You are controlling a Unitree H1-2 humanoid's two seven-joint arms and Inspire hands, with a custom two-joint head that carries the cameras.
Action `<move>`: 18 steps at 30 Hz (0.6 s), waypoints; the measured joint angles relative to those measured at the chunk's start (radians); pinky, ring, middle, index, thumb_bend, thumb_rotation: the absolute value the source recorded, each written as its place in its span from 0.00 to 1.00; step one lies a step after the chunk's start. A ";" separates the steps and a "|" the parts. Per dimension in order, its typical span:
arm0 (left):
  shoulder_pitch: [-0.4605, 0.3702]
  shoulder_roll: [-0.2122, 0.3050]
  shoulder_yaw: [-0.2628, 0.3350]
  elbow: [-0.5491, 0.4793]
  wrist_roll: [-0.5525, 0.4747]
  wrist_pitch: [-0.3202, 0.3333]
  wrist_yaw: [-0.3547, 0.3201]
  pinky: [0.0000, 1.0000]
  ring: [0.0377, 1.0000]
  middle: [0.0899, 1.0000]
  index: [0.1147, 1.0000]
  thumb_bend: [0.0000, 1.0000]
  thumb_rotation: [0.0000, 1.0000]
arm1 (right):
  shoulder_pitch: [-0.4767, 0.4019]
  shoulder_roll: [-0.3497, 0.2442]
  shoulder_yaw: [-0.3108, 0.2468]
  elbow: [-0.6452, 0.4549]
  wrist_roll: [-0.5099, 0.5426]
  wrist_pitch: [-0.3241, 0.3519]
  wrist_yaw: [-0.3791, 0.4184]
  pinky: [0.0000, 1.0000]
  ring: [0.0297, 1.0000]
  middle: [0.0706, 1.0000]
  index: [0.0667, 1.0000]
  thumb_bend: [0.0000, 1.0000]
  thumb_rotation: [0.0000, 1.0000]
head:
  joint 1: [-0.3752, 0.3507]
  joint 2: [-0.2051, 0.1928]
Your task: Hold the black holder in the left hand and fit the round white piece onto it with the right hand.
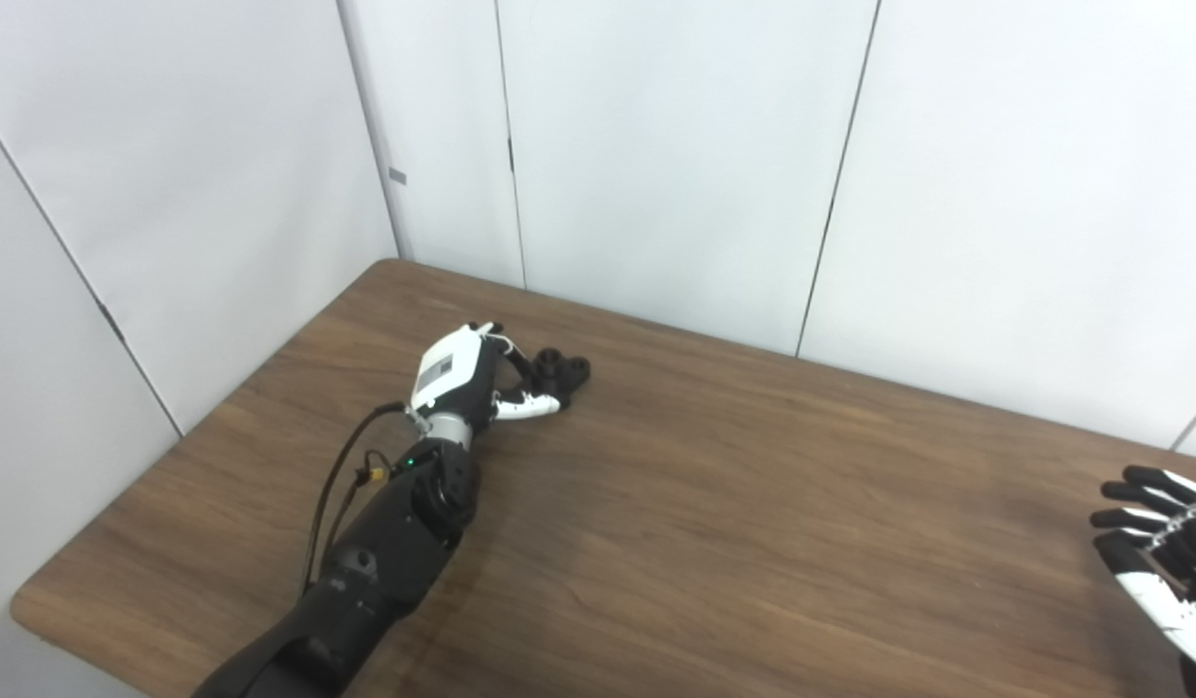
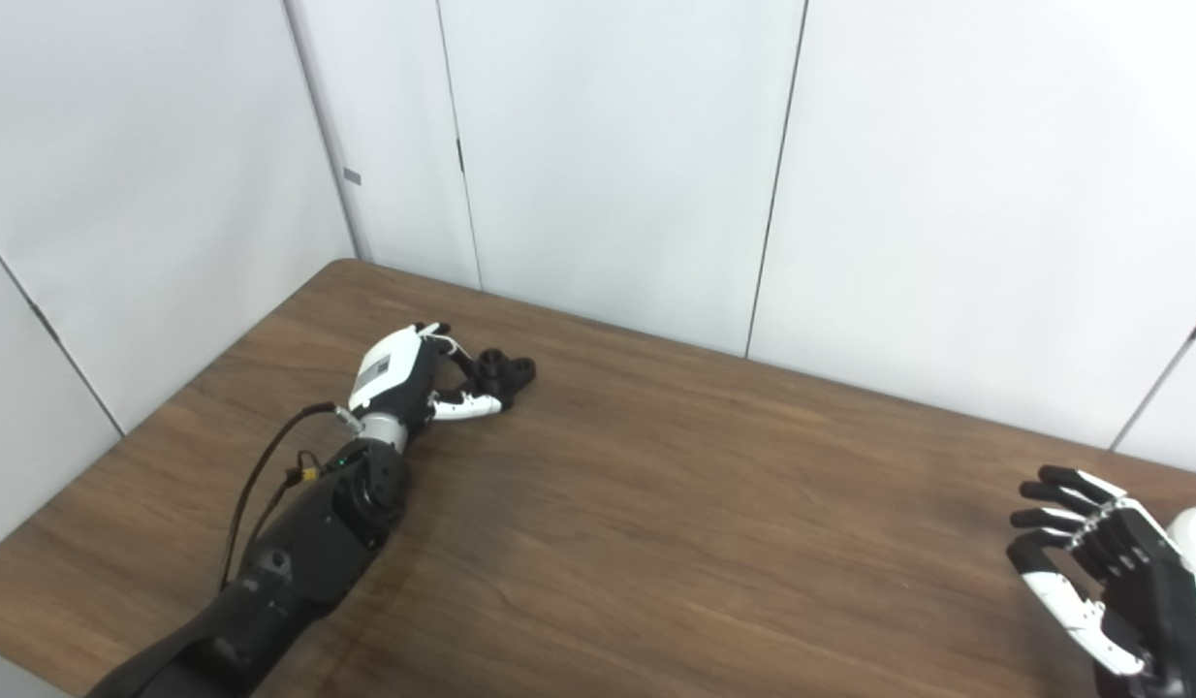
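**Left hand at the holder, right hand waiting empty**

While the right arm is hanging back at the near right edge, all the action is sitting over on the far left of the wooden counter (image 1: 714, 504). The left hand (image 1: 462, 373) is reaching out toward the back corner, palm turned down and inward, and its fingers (image 1: 528, 407) are curling around the near end of the black holder (image 1: 562, 371). That holder is resting on the counter close to the white wall panels (image 1: 676, 165), its far end with round openings poking out beyond the fingertips. The fingers are touching it and partly wrapping it, though from where I'm standing I can't tell whether they are really clamping it or only cupping it; it is not lifted off the wood.

Over on the other side, the right hand (image 2: 1102, 572) is hovering just above the counter, well apart from the holder, palm facing left. Its fingers (image 2: 1054, 499) are staying close together and holding nothing at all.

A black cable (image 1: 338, 485) is looping along the left forearm, with a small green light glowing at the wrist.
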 measured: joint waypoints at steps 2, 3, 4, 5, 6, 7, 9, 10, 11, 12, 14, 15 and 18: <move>0.010 0.000 -0.002 -0.017 -0.003 -0.006 -0.004 1.00 1.00 0.94 0.42 0.52 0.06 | 0.000 -0.001 0.001 -0.001 0.004 0.000 0.004 0.46 0.55 0.63 0.66 0.54 0.34 | -0.009 0.002; 0.015 -0.001 -0.004 -0.022 -0.005 -0.012 -0.004 1.00 1.00 0.95 0.42 0.52 0.06 | 0.000 -0.001 0.002 -0.001 0.005 0.000 0.005 0.45 0.54 0.62 0.65 0.53 0.33 | -0.011 0.003; 0.020 -0.002 -0.006 -0.026 -0.009 -0.022 -0.006 1.00 1.00 0.96 0.42 0.52 0.06 | 0.000 -0.001 0.001 0.000 0.008 -0.001 0.006 0.44 0.53 0.61 0.65 0.53 0.33 | -0.014 0.005; 0.025 -0.003 -0.009 -0.030 -0.013 -0.035 -0.009 1.00 1.00 0.96 0.42 0.52 0.06 | 0.000 -0.002 0.001 0.001 0.009 -0.003 0.007 0.44 0.52 0.61 0.65 0.52 0.33 | -0.015 0.006; 0.030 -0.003 -0.013 -0.034 -0.017 -0.044 -0.012 1.00 1.00 0.97 0.42 0.52 0.06 | -0.001 -0.002 0.001 0.002 0.010 -0.003 0.007 0.44 0.53 0.61 0.65 0.52 0.34 | -0.015 0.006; 0.036 -0.003 -0.018 -0.045 -0.023 -0.050 -0.020 1.00 1.00 0.98 0.42 0.52 0.06 | -0.001 -0.002 0.001 0.003 0.010 -0.004 0.007 0.44 0.53 0.61 0.65 0.53 0.34 | -0.015 0.006; 0.048 -0.003 -0.030 -0.069 -0.038 -0.069 -0.044 1.00 1.00 0.98 0.42 0.52 0.06 | 0.000 -0.004 0.001 0.002 0.010 -0.003 0.007 0.45 0.54 0.62 0.65 0.54 0.36 | -0.032 0.006; 0.054 -0.002 -0.044 -0.081 -0.039 -0.082 -0.049 1.00 1.00 0.98 0.42 0.52 0.06 | 0.000 -0.004 0.002 0.001 0.009 -0.002 0.007 0.45 0.54 0.62 0.65 0.54 0.37 | -0.032 0.006; 0.059 -0.003 -0.056 -0.088 -0.038 -0.093 -0.052 1.00 1.00 0.99 0.42 0.52 0.06 | 0.001 -0.004 0.002 0.000 0.006 -0.002 0.006 0.45 0.54 0.62 0.65 0.54 0.37 | -0.035 0.008; 0.061 -0.004 -0.064 -0.092 -0.038 -0.109 -0.054 1.00 1.00 0.99 0.42 0.52 0.06 | 0.001 -0.004 0.002 -0.001 0.001 -0.002 0.005 0.45 0.54 0.61 0.65 0.55 0.38 | -0.041 0.009; 0.067 -0.005 -0.084 -0.095 -0.040 -0.143 -0.056 1.00 1.00 0.99 0.42 0.52 0.06 | 0.001 -0.004 0.004 -0.003 -0.001 0.000 0.005 0.45 0.54 0.62 0.65 0.56 0.39 | -0.044 0.011; 0.070 -0.005 -0.095 -0.098 -0.042 -0.165 -0.058 1.00 1.00 0.99 0.42 0.52 0.06 | 0.002 -0.004 0.004 -0.004 -0.001 0.001 0.005 0.45 0.54 0.62 0.65 0.56 0.39 | -0.058 0.014; 0.077 -0.002 -0.126 -0.126 -0.044 -0.187 -0.088 0.99 1.00 1.00 0.42 0.52 0.06 | 0.002 -0.004 0.004 -0.005 -0.006 0.001 0.005 0.46 0.55 0.62 0.65 0.55 0.39 | -0.078 0.017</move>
